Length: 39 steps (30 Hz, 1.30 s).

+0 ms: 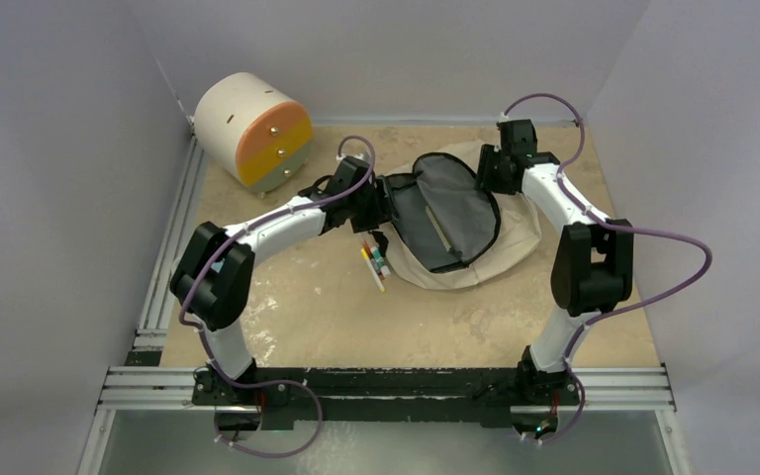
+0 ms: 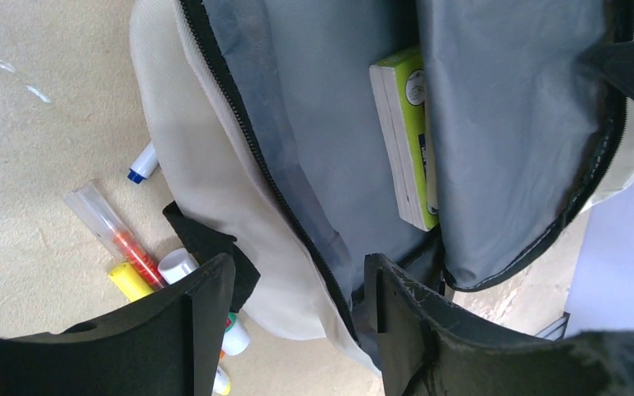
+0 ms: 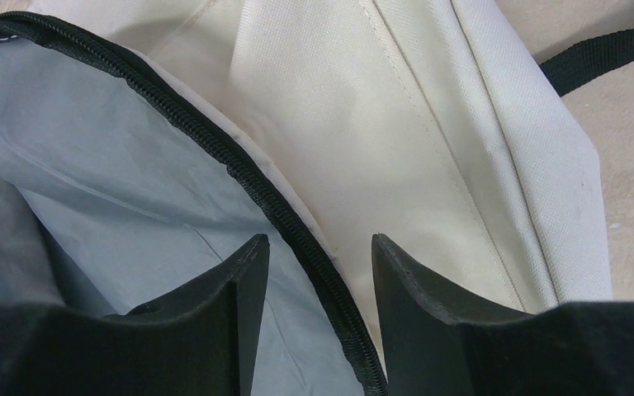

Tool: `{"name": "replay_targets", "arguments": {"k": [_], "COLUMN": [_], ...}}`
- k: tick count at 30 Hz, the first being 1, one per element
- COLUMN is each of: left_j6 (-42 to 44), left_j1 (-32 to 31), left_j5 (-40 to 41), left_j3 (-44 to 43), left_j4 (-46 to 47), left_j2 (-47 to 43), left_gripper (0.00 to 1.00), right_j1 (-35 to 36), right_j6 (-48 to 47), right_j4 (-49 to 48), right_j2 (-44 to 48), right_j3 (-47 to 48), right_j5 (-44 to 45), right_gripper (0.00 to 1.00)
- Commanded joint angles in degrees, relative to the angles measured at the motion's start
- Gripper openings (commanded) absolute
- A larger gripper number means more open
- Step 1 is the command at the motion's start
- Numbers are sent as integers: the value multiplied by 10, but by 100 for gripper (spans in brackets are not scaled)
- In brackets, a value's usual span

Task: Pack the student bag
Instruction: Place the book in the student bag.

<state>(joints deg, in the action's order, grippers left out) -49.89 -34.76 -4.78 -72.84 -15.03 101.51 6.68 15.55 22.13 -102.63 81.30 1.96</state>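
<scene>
I have the student bag lying flat on the desk, toward the far middle, between my two arms. Its mouth is unzipped wide and the grey lining shows. From the top view my left claw sits at the bag's left edge and my right claw at the far right edge of the opening. On the left wrist camera the jaws stand spread, and the bag's black zipper rim and cream outer fabric run through the gap between them. I cannot tell whether either finger actually presses the cloth. On the right wrist camera the jaws are spread too, with the zipper line passing between them, grey lining to one side and cream fabric to the other. Inside the bag a book with a green cover and pale page edges lies against the lining, partly tucked under a fold. A small cluster of markers lies on the desk just beside the bag's left side, close under my left claw. A cream round drawer unit with an orange front stands in the far left corner, well apart from the bag.
</scene>
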Motion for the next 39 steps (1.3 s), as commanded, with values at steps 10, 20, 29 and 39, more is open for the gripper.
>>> {"name": "replay_targets", "arguments": {"k": [10,20,29,39], "left_j6": [5,23,31,29], "left_j1": [3,3,3,3], "left_j5": [-41,-58,-70,-66], "left_j3": [-55,-67,-68,-57], "left_j4": [35,33,27,18], "left_j2": [64,59,31,4], "left_gripper": [39,0,0,0], "right_j1": [-3,-4,-4,6], "right_j6": [1,3,2,-4], "right_j4": [-9,-16,-19,-21], "right_j2": [16,13,22,75], "right_j3": [6,-4,-6,-7], "right_j5": [8,2,9,-63], "right_gripper": [52,48,17,0]}}
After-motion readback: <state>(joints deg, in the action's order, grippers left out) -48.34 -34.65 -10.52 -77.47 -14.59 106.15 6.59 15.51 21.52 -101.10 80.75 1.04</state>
